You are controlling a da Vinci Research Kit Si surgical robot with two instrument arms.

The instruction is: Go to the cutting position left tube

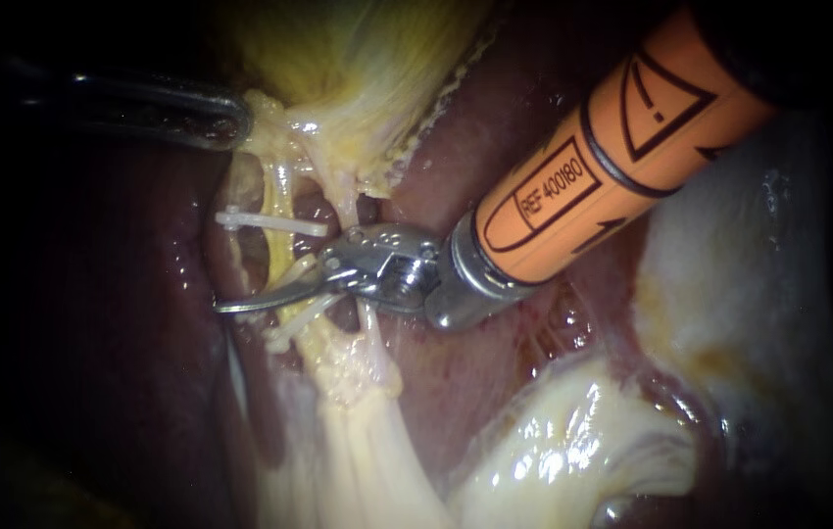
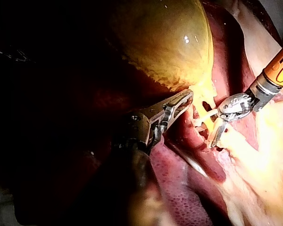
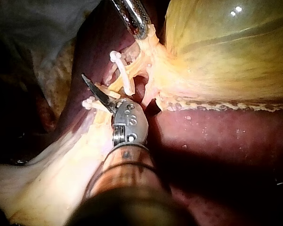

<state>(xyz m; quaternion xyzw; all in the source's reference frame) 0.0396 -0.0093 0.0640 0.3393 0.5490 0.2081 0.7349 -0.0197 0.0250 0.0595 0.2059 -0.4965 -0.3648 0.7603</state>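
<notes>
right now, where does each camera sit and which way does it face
Endoscope: close over the tissue, facing the left tube; left instrument and right instrument show.
Left wrist: on the left arm, looking along its instrument toward the gallbladder.
Right wrist: on the right arm, looking along its instrument at the tube.
Shared: both instruments, white clips.

Surgical bench, wet-lab style: liver (image 3: 216, 136) & gallbladder (image 2: 169, 42) tissue lit close-up by scope, w/ the slender left instrument (image 1: 240, 122) & right instrument (image 1: 255, 287) at white clips (image 1: 269, 222) on thin tubes (image 1: 282, 191).
</notes>
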